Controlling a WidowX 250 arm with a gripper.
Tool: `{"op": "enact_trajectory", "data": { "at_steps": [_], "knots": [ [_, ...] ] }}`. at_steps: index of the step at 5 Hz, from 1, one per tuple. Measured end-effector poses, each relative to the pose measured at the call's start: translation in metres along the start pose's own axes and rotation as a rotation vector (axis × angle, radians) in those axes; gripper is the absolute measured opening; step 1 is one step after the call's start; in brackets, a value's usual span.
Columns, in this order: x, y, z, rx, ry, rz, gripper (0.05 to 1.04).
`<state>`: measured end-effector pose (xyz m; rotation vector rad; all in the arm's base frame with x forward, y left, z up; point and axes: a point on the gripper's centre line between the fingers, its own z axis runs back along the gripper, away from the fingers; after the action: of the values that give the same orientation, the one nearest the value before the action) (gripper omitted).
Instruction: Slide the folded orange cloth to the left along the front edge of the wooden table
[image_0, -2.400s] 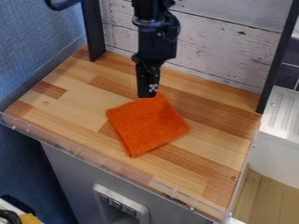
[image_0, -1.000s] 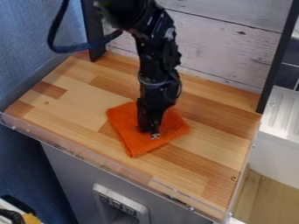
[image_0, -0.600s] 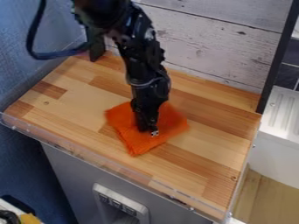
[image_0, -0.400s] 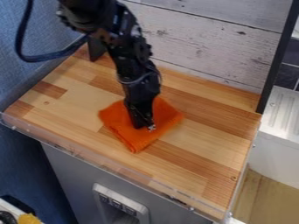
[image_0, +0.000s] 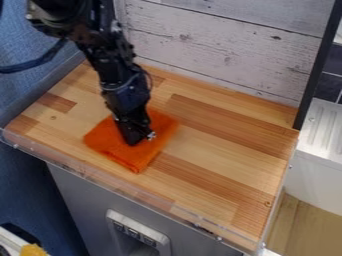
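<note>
The black gripper (image_0: 139, 139) points down onto the middle of a folded orange cloth (image_0: 133, 156), its tip touching the fabric. The cloth lies flat on the left part of the wooden tabletop (image_0: 220, 150), one corner towards the front edge. The arm above hides the back middle of the cloth.
A clear raised strip (image_0: 120, 189) runs along the table's front edge. Behind stands a whitewashed plank wall (image_0: 227, 50), with a dark post (image_0: 312, 75) at the right back corner. A blue wall (image_0: 33, 65) borders the left side.
The gripper has come down onto the cloth and moved left. The cloth has slid left with it, turning slightly on the tabletop.
</note>
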<state>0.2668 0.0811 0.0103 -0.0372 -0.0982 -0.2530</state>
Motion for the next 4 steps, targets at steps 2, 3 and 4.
{"op": "enact_trajectory", "data": {
  "at_steps": [2,3,4],
  "knots": [
    [-0.0177,0.0123,0.0068,-0.054,0.100,0.186,0.059],
    [-0.0186,0.0157,0.0107,-0.044,0.134,0.249,0.059],
    [-0.0206,0.0190,0.0120,-0.017,0.154,0.289,0.059]
  ]
}}
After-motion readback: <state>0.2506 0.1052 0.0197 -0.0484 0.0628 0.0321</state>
